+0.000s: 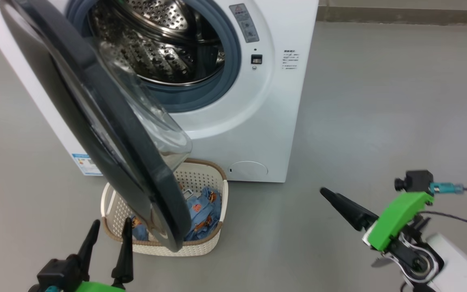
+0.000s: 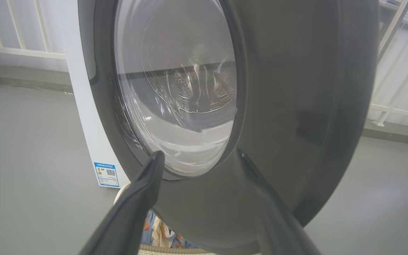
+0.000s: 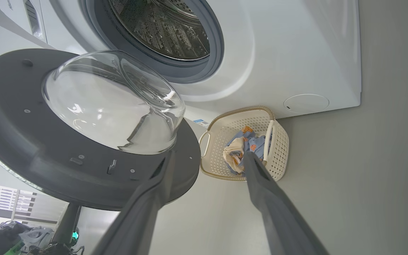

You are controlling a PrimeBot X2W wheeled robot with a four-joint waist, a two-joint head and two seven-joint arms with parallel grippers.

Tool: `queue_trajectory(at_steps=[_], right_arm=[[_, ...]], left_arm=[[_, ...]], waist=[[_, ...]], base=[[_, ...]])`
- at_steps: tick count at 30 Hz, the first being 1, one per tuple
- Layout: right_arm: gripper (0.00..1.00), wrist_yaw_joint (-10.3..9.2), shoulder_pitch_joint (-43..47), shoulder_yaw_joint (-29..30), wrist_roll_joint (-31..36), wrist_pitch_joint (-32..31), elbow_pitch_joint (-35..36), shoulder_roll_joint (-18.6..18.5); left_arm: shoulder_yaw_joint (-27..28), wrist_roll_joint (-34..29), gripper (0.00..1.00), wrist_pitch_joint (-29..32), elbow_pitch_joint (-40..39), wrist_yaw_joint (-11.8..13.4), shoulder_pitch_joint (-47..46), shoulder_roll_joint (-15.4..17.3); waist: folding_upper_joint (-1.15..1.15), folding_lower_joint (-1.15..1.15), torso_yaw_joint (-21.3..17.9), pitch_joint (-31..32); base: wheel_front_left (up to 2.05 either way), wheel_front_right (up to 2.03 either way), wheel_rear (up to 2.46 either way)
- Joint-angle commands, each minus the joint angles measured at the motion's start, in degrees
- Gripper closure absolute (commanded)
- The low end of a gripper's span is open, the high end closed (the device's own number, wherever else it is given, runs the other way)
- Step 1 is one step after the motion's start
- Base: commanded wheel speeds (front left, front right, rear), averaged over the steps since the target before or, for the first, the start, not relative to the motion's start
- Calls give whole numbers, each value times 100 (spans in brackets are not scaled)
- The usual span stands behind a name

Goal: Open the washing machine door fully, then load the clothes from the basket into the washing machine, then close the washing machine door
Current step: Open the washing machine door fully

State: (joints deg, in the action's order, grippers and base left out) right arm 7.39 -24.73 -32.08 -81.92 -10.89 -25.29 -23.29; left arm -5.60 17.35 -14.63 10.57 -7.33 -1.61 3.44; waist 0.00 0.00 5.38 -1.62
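The white washing machine stands with its steel drum exposed. The washing machine door hangs partly swung out, its lower edge over the basket. Light blue clothes lie in the basket. My left gripper is open just in front of the door's lower rim and the basket, holding nothing. The left wrist view shows the door's outer face close behind the left gripper. My right gripper hovers over the floor right of the basket. In the right wrist view the right gripper is open and empty, pointing toward the basket and clothes.
Grey floor stretches to the right of the machine. A white railing and a low kerb run behind. The door's glass bowl bulges inward toward the drum opening. A blue label marks the machine's lower corner.
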Motion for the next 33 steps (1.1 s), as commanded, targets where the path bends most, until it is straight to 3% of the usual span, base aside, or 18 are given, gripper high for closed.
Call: queue_trajectory(at_steps=[1, 17, 23, 33], right_arm=[[0, 10, 107, -92, 43, 129, 97, -112], [0, 10, 569, -1023, 650, 2214, -302, -830], [0, 10, 572, -1147, 1060, 2574, -490, -938], [0, 10, 1125, 526, 2869, 2588, -86, -573]], left_arm=[[229, -36, 0, -37, -173, -15, -56, 123], [465, -52, 0, -37, -249, -15, 64, 174], [491, -73, 0, -37, -275, -15, 104, 172], [543, -76, 0, -37, -304, -15, 119, 158]], waist=[[0, 0, -76, 54], [0, 0, -326, 114], [0, 0, -379, 121], [0, 0, -407, 125]], base=[[0, 0, 0], [0, 0, 0], [0, 0, 0], [0, 0, 0]])
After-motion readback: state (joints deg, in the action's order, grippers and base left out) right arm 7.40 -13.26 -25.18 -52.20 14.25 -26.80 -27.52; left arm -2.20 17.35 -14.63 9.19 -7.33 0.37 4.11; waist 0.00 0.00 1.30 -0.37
